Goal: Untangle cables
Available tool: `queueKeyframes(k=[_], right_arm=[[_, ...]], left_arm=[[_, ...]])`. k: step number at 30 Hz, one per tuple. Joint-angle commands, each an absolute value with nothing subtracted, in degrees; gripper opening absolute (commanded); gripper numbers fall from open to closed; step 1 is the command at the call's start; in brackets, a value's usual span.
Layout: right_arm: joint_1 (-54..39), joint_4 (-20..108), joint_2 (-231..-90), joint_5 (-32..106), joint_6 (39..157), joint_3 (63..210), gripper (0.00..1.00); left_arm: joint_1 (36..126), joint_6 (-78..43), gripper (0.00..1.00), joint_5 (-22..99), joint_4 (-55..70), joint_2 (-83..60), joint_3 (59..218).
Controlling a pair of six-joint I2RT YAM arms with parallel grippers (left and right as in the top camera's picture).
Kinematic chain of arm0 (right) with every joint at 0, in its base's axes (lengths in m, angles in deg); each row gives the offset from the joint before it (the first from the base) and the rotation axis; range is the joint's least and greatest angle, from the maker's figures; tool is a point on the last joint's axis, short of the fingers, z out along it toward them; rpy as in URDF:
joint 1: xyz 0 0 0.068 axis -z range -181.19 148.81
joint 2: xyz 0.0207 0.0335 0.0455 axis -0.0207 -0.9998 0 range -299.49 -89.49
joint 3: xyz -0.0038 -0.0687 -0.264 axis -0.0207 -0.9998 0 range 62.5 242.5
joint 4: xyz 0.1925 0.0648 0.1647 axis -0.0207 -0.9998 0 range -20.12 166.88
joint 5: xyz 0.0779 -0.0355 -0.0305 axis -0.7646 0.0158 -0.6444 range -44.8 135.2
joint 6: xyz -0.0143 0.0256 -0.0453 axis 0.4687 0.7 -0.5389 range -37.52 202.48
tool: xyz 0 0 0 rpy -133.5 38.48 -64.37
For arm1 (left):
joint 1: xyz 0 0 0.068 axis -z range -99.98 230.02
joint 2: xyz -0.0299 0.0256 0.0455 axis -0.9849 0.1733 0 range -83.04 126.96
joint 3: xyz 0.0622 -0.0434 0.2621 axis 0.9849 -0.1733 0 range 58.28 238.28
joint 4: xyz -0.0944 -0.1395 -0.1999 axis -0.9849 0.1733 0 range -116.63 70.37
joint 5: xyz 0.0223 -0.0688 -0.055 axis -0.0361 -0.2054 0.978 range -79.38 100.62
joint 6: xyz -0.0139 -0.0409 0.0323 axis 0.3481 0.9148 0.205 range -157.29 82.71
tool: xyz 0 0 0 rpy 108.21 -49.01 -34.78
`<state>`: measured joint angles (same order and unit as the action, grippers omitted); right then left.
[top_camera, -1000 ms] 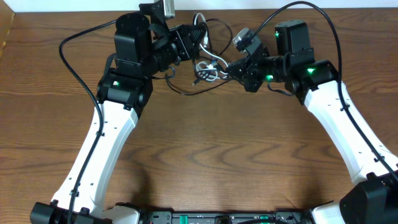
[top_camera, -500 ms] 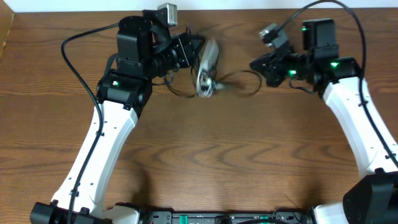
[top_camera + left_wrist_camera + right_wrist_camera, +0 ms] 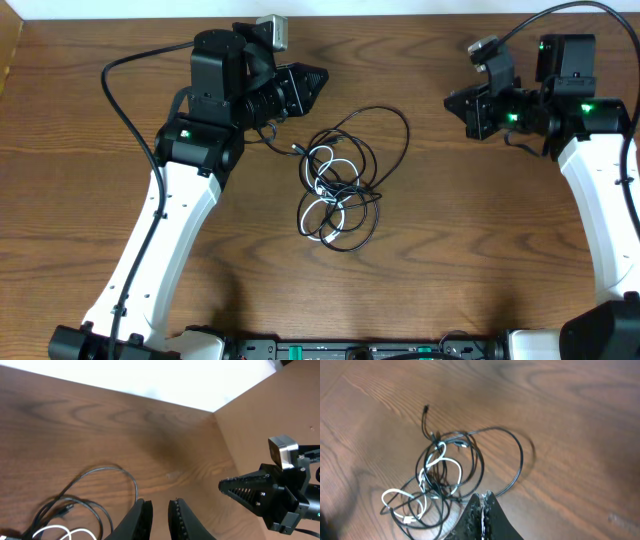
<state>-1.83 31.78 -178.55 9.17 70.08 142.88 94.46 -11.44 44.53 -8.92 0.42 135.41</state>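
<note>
In the middle of a brown wood-grain table [image 3: 420, 280], seen from overhead, lies a loose tangle of thin flexible cables [image 3: 340, 180]. It is made of several black cords in overlapping loops, with 1 white cord [image 3: 322, 192] coiled through them. The tangle rests flat on the wood and neither gripper touches it. 2 white-and-black robot arms reach in from the bottom of the picture, 1 on each side.

The left gripper [image 3: 318, 80], a black 2-finger pincer, sits up and to the left of the tangle, near it but clear of it, with its tip pointing right. In the left wrist view, the left gripper [image 3: 159, 505] shows its 2 fingers slightly apart, with a narrow gap and nothing between them. The cables [image 3: 60, 507] appear at the lower left of that view, and a black loop curves close beside the fingers without touching them.

The right gripper [image 3: 452, 100], also black, is well apart from the tangle, up and to the right, with its tip pointing left. In the right wrist view, the right gripper [image 3: 484, 495] has its 2 fingers pressed together and empty. The tangle [image 3: 440, 480] lies on the table just beyond the tips. 1 wide black loop bulges out to the right, and a small black plug end [image 3: 426, 408] sticks out at the top.
</note>
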Motion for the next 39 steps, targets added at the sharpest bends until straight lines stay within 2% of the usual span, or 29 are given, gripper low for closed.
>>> queueKeyframes(k=[1,2,3,4,8,10,20,28,35,39], right_arm=[[-2.22,29.7,-178.03,11.2,70.67,142.85,0.18],[-2.51,29.2,-178.03,11.48,70.67,142.75,0.36],[-2.92,28.83,-178.03,11.92,70.95,142.51,0.56],[-3.45,28.78,-178.03,12.29,72.04,142.18,0.57],[-5.98,29.53,-178.03,15.18,78.27,140.25,0.57],[-8.67,29.72,-178.03,21.12,85.25,138.37,0.52],[-20.89,30.38,-178.03,29.1,112.5,130.27,0.53],[-29.13,34.36,-178.0,32.51,122.16,125.81,0.57],[-35.49,38.29,-178.03,41.73,132.7,125.28,0.56],[-38.84,38.22,-178.03,45.78,138.01,125.28,0.59]], left_arm=[[94.22,-12.73,0.17,44.45,-7.19,-0.44,135.91],[94.22,-13.65,0.17,44.1,-6.27,-0.44,135.91],[94.22,-14.61,0.25,42.46,-4.92,-0.44,135.91],[94.2,-14.57,0.27,39.83,-3.5,-0.44,135.91],[94.18,-15.27,0.28,29.06,1.51,-0.44,135.84],[94.11,-18.52,0.28,28.53,2.78,-0.44,135.8],[91.44,-18.85,0.28,28.53,4.18,-0.44,135.76],[89.96,-18.83,0.28,29.63,4.44,-0.44,135.76],[90.07,-18.85,0.28,31.14,4.61,-0.44,135.76],[90.07,-18.85,0.28,31.14,4.61,-0.44,135.76]])
